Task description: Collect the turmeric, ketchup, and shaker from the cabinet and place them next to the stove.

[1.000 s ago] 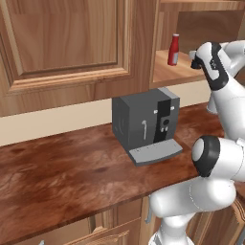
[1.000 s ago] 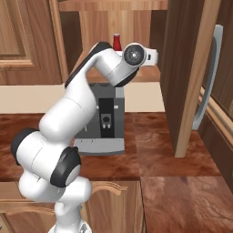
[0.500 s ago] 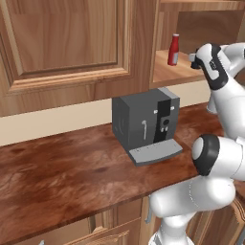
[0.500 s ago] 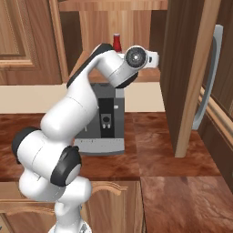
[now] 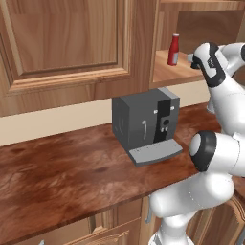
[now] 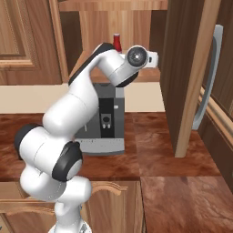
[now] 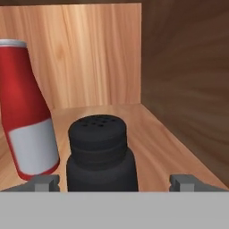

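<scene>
In the hand view the dark, near-black shaker stands upright on the shelf, right between my fingertips. My gripper is open, its jaws wide on either side of the shaker and not touching it. The red ketchup bottle with a white label stands just left of the shaker. From the base, the ketchup shows on the shelf of the open cabinet, with my hand reaching in to its right. Its red top peeks over my arm. The turmeric and the stove are out of view.
A grey coffee machine stands on the reddish-brown marbled counter below the shelf. The open cabinet door juts out on the right of my arm. A closed wall cabinet door is to the left. The cabinet's side wall is close on the right.
The hand has barely shifted at the shelf. The ketchup and the coffee machine stay where they were.
</scene>
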Tool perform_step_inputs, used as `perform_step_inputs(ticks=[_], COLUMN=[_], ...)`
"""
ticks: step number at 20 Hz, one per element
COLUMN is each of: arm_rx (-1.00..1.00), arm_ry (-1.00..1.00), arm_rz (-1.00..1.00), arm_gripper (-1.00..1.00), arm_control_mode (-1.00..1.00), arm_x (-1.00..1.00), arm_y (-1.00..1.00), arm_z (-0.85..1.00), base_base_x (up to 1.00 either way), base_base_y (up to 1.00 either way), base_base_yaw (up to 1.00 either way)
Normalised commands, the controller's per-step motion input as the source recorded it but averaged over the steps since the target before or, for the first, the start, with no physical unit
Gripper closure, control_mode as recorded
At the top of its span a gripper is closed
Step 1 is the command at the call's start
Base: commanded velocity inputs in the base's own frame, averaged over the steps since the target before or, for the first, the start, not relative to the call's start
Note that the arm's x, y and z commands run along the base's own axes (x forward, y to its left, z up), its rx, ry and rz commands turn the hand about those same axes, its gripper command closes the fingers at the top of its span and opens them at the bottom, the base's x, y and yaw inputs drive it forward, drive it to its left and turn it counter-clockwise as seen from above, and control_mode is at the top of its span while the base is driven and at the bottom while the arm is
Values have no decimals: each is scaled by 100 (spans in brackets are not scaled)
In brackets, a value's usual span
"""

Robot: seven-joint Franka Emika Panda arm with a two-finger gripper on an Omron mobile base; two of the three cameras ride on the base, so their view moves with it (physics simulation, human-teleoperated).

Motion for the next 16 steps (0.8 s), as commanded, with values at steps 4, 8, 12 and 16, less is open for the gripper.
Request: perform_step_inputs(ticks=[4,8,12,16], arm_rx=[0,0,0,0], arm_ry=[0,0,0,0], arm_rz=[2,2,0,0], arm_gripper=[100,100,100,100], arm_control_mode=[-100,-100,-100,-100], arm_x=[4,0,0,-1], arm_y=[0,0,0,0], arm_z=[-1,0,-2,-4], base_base_x=[0,0,0,0], base_base_y=[0,0,0,0], base_base_yaw=[0,0,0,0])
